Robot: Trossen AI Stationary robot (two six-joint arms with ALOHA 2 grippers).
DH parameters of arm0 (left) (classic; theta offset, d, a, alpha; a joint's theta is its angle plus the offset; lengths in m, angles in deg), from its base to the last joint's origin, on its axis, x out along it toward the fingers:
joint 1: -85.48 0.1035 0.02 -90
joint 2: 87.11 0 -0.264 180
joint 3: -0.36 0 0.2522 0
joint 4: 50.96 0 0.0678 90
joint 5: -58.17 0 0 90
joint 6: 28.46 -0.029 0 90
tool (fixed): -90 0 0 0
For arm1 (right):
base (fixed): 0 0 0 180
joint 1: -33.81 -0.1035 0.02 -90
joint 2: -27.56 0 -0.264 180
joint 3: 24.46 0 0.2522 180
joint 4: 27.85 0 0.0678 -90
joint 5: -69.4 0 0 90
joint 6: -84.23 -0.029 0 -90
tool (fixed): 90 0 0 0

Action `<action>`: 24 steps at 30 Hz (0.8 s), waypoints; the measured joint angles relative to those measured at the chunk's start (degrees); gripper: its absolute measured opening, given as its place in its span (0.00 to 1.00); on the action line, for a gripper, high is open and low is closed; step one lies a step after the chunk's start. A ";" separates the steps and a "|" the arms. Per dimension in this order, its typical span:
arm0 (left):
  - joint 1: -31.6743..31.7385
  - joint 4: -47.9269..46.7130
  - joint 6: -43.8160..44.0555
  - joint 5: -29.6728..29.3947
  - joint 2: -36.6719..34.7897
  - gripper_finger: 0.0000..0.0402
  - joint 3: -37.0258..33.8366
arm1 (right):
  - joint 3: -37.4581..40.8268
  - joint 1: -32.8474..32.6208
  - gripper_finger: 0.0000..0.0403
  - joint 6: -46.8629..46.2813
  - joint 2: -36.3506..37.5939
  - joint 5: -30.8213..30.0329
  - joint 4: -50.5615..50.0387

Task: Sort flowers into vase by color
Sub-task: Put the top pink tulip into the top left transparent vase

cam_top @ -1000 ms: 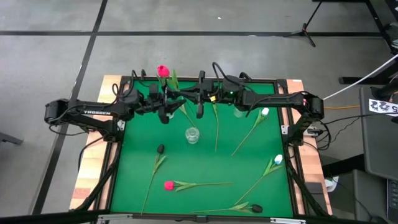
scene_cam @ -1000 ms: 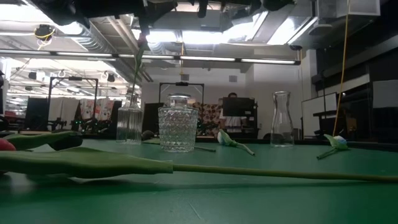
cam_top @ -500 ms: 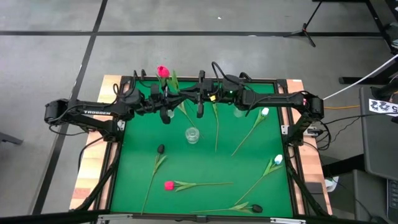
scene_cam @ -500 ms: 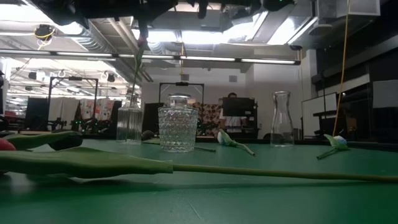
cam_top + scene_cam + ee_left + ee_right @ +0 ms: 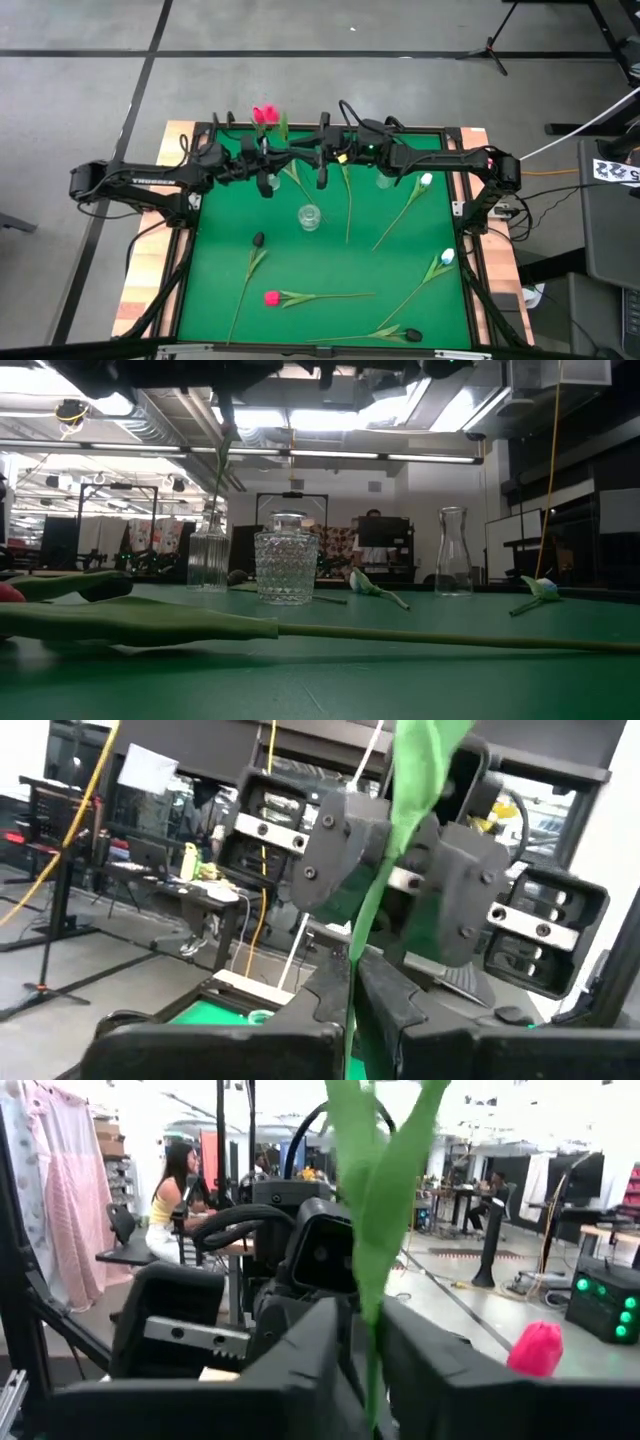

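One pink tulip (image 5: 264, 114) is clamped by the left gripper (image 5: 268, 158) at twelve o'clock, the right gripper (image 5: 300, 155) slackened around its stem, while seven flowers remain unsorted on the table (image 5: 330, 270).

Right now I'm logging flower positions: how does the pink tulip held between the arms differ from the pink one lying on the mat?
The held pink tulip is raised at the table's far edge, stem clamped in the left gripper. The lying pink tulip rests flat on the green mat, untouched. Both have pink heads and green stems.
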 joint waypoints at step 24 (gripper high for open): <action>-2.67 -17.66 -11.18 -27.50 -27.98 0.00 -13.02 | 0.04 1.07 0.57 1.09 3.91 5.31 1.42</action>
